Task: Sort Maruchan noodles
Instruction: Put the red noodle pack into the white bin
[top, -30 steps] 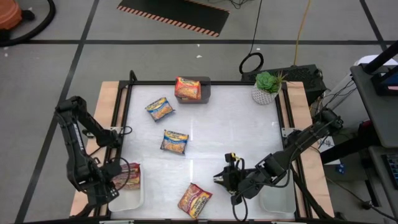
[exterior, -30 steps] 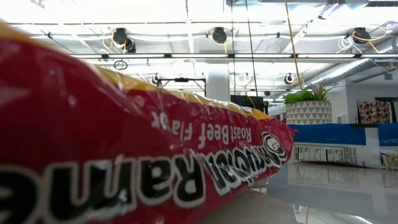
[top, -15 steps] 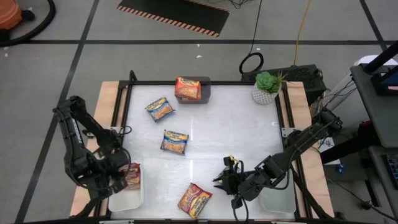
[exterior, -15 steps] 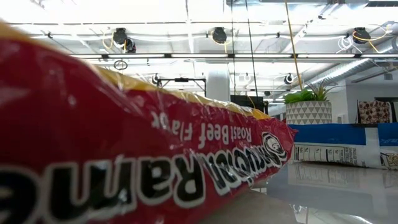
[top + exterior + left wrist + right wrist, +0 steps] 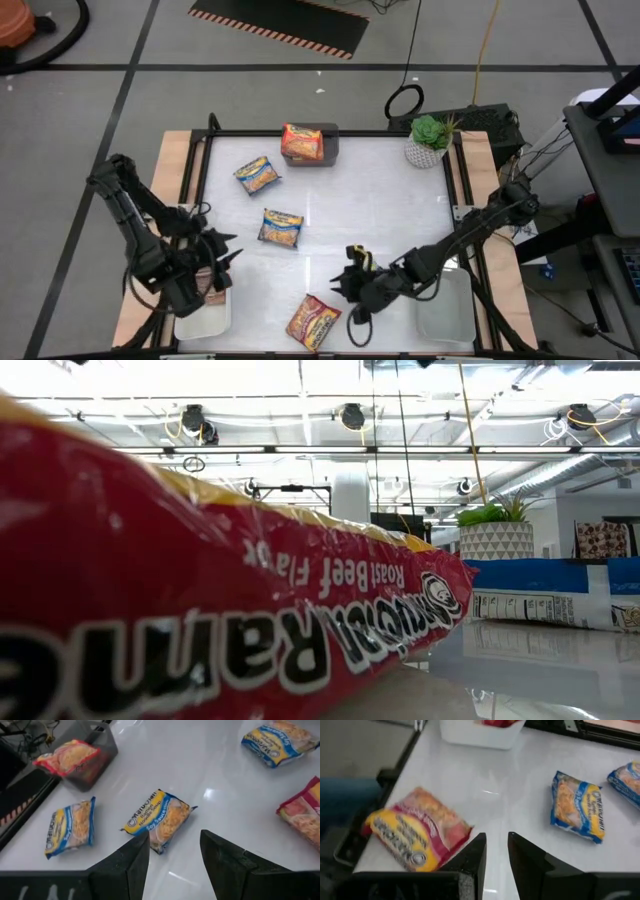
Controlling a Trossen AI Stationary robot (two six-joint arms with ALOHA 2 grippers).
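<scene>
Maruchan noodle packets lie flat on the white table. A red one (image 5: 313, 320) is by the near edge and fills the low view (image 5: 200, 610). Two blue-and-yellow ones (image 5: 282, 228) (image 5: 258, 175) lie left of centre. An orange one (image 5: 303, 142) rests in the grey bin (image 5: 332, 150) at the far edge. Another red one (image 5: 210, 283) lies in the left white tray (image 5: 200, 318). My left gripper (image 5: 228, 255) (image 5: 175, 837) hovers open beside that tray, pointing at the nearer blue packet (image 5: 160, 820). My right gripper (image 5: 343, 285) (image 5: 496, 840) hangs narrowly open just right of the near red packet (image 5: 415, 835).
A potted plant (image 5: 430, 140) stands at the far right corner. A second white tray (image 5: 445, 312) sits at the near right, partly under my right arm. The left wrist view shows a third blue packet (image 5: 280, 737) farther right. A black frame (image 5: 330, 133) edges the table.
My left gripper has risen off the left tray, swung toward the table's middle and far side, and turned round to point across the table; the red packet stays in the tray. My right gripper has sunk and gone left toward the near red packet.
</scene>
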